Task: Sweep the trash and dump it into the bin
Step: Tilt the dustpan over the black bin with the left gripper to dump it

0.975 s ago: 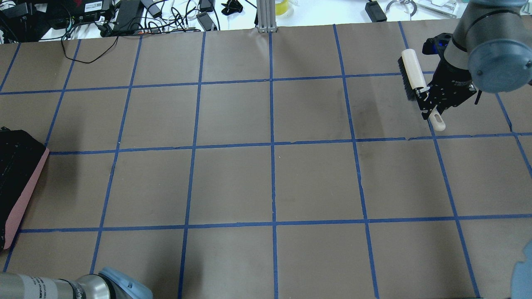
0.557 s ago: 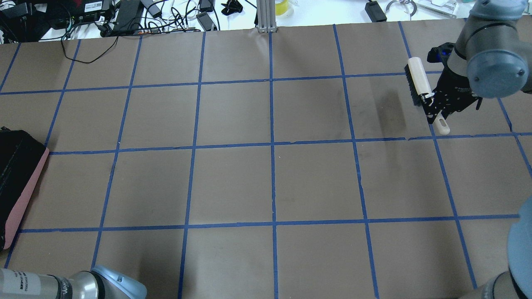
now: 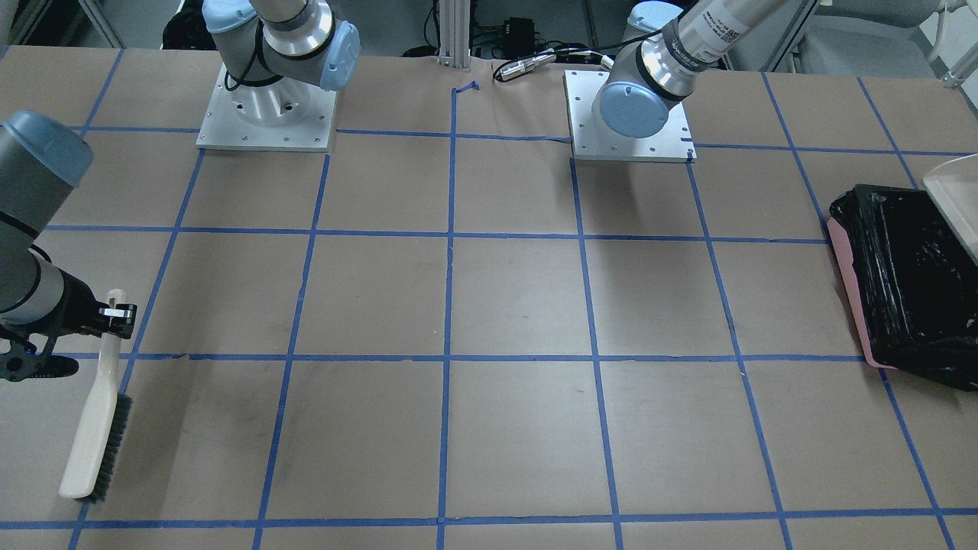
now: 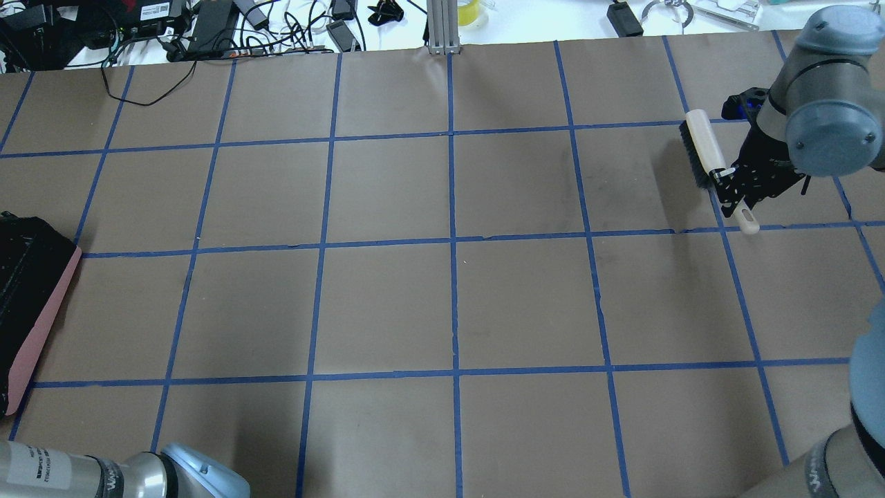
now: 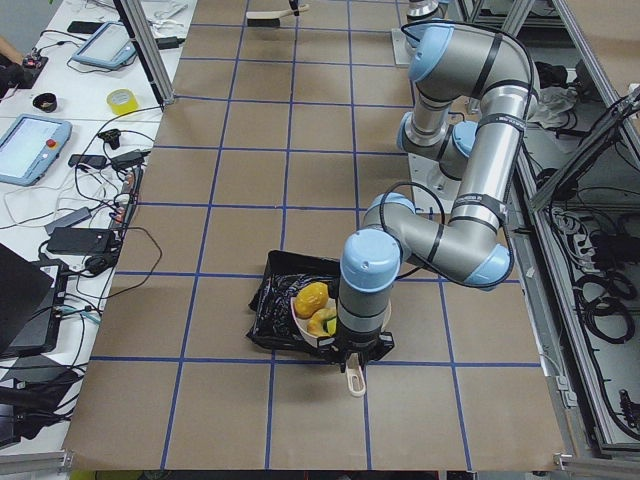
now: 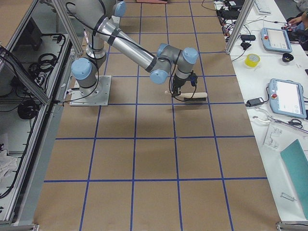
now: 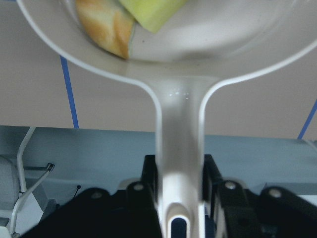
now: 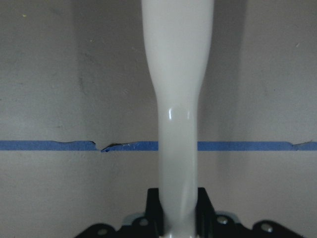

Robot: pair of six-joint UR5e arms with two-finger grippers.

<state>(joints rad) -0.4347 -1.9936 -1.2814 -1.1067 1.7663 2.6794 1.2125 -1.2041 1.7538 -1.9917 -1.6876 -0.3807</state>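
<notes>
Brush (image 4: 702,145) had shifted a bit right and nearer in the overhead view since a second before, carried by the right tool (image 8: 181,210), which was clamped on its handle. It hung low over the far right of the tabletop (image 4: 449,304), bristles facing left; could not tell if they touched the surface. Left tool (image 7: 181,186) was clamped on the handle of the dustpan (image 7: 181,109), held over the bin (image 3: 846,283) at the tabletop's left end. Trash sat in the pan: croissant (image 7: 106,27), sponge (image 7: 151,10), yellow lump (image 5: 312,297). Bin was pink, lined with a black bag (image 3: 909,290)
</notes>
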